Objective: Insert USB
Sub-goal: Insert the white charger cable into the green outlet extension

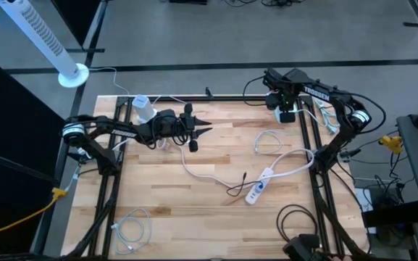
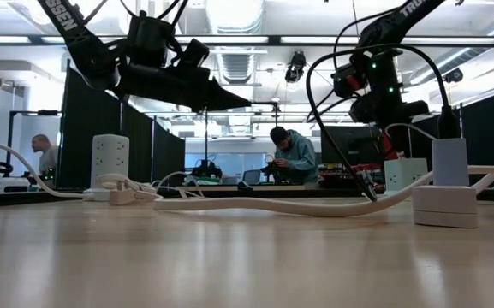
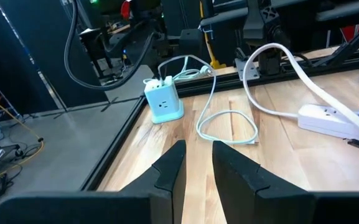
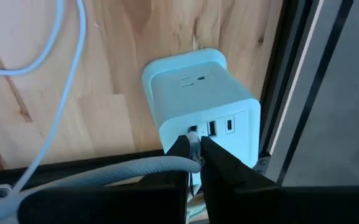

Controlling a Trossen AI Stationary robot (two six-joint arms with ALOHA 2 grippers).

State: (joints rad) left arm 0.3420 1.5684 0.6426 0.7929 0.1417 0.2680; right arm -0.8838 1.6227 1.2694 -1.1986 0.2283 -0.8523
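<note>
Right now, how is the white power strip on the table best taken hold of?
Probably from above, with the fingers across the two long sides of the power strip, near its middle. It lies flat and is long and narrow, and its thick cord leaves from one end.

Clearance and obstructions on the table

The right tool, fingers nearly closed on a USB plug, stands at the port face of the white charger cube; the table's black frame rail lies just beside the cube, and a thick grey cord crosses under the tool. The left tool, fingers slightly apart, hangs above bare wood with open boards ahead of it. Obstacles in the mid-table: a coiled white cable, a power strip and its white cord. A second cube occupies the far left corner. A loose cable coil lies near the front left edge.
</note>
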